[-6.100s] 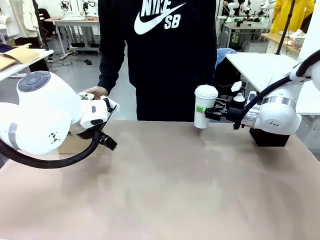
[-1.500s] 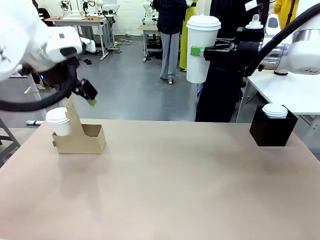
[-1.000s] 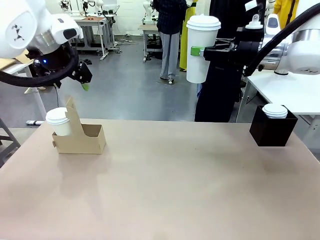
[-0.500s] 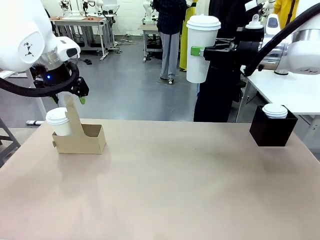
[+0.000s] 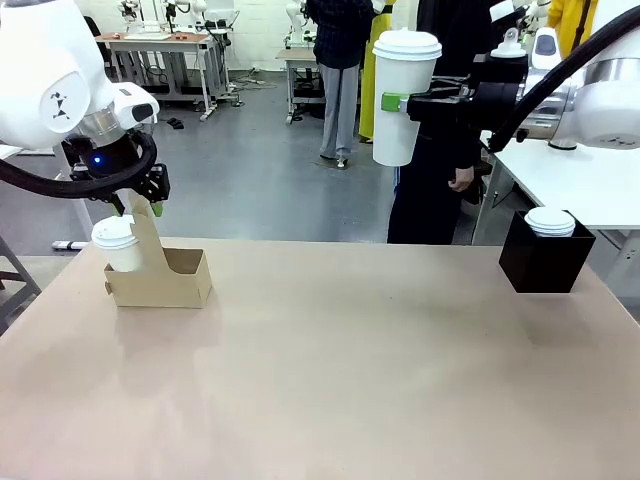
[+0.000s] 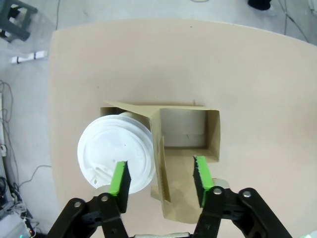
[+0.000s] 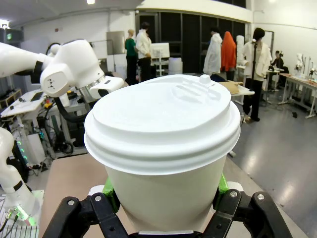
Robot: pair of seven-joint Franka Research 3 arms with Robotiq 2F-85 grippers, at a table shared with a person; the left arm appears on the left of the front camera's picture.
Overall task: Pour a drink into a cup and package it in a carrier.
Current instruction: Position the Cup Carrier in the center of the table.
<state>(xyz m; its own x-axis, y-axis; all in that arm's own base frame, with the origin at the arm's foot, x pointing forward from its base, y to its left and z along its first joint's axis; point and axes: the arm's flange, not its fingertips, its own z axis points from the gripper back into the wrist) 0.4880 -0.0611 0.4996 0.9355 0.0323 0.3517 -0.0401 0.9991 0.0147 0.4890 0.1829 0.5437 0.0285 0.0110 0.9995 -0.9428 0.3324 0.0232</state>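
Observation:
The brown cardboard carrier (image 5: 178, 285) stands at the table's far left. A white lidded cup (image 5: 116, 242) sits in its left slot; the right slot (image 6: 190, 131) is empty. My left gripper (image 5: 151, 198) hangs at the top of the upright centre handle (image 6: 161, 158). In the left wrist view the gripper (image 6: 159, 176) has its green pads on either side of the handle with gaps, one pad over the cup lid (image 6: 111, 148). My right gripper (image 5: 400, 103) is shut on a tall white lidded cup (image 5: 405, 70), held high above the table's far edge. The drink is out of view.
A black box (image 5: 545, 268) at the far right holds another lidded cup (image 5: 550, 222). A person in dark clothes (image 5: 440, 160) stands behind the table's far edge, below the raised cup. The tan tabletop (image 5: 340, 370) lies bare between carrier and box.
My left gripper has moved up to the carrier's handle and its jaws have narrowed. The right arm and its cup have moved higher.

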